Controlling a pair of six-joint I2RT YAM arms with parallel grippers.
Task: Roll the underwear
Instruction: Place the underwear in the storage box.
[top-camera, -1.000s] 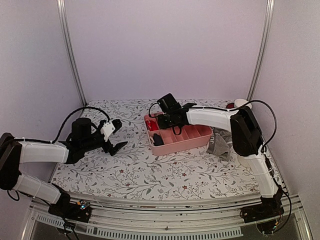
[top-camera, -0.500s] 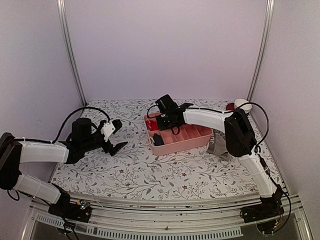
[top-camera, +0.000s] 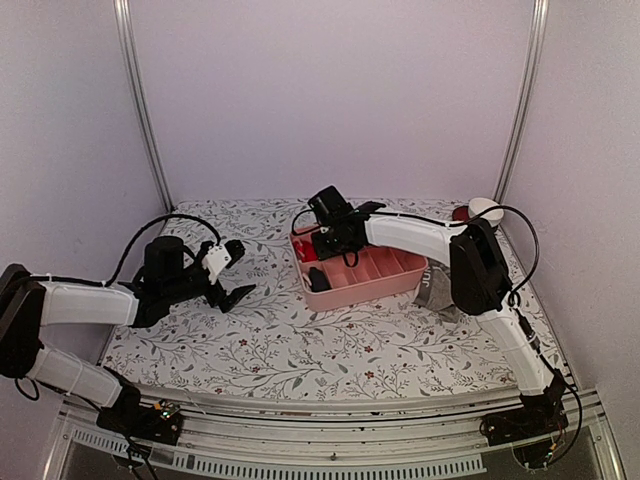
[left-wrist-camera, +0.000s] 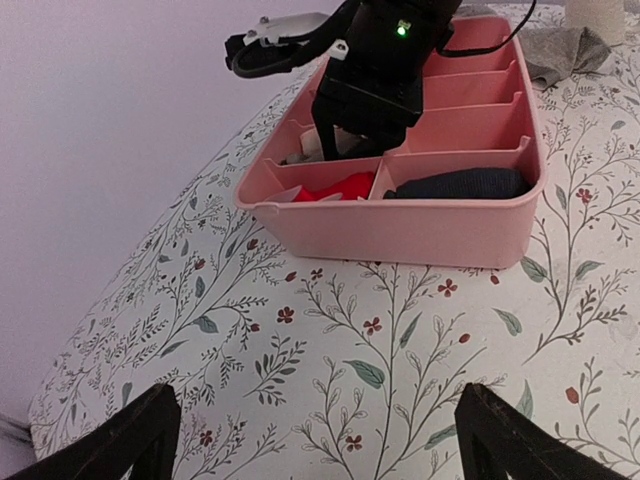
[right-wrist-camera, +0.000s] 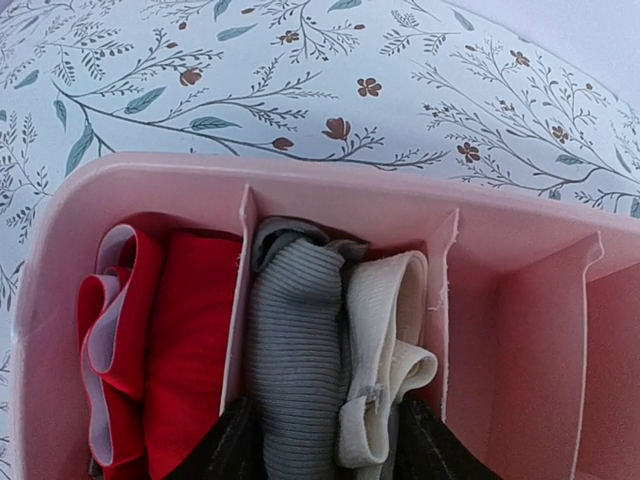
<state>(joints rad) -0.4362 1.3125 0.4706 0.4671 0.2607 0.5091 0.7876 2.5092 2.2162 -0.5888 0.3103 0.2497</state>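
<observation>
Underwear (right-wrist-camera: 295, 350) roll sits in tray (right-wrist-camera: 300, 172) | your right hand (right-wrist-camera: 330, 448) just let go, jaws apart around it | left hand (left-wrist-camera: 315, 440) wide, empty

White arm shells (top-camera: 85, 303), black joints (top-camera: 162, 262), cables (top-camera: 163, 216), left end effector (top-camera: 237, 271); green LED (left-wrist-camera: 401, 29).

grey cloth (top-camera: 437, 292) — perhaps boxer-briefs — half hidden behind the right arm (top-camera: 478, 262)

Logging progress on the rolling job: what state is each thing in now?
grey briefs: rolled, in a tray compartment
boxer-briefs: unrolled, crumpled on the table
red garment: rolled, in the end compartment
dark garment: stowed in the tray
left gripper: open, empty
right gripper: open, astride the grey briefs
</observation>
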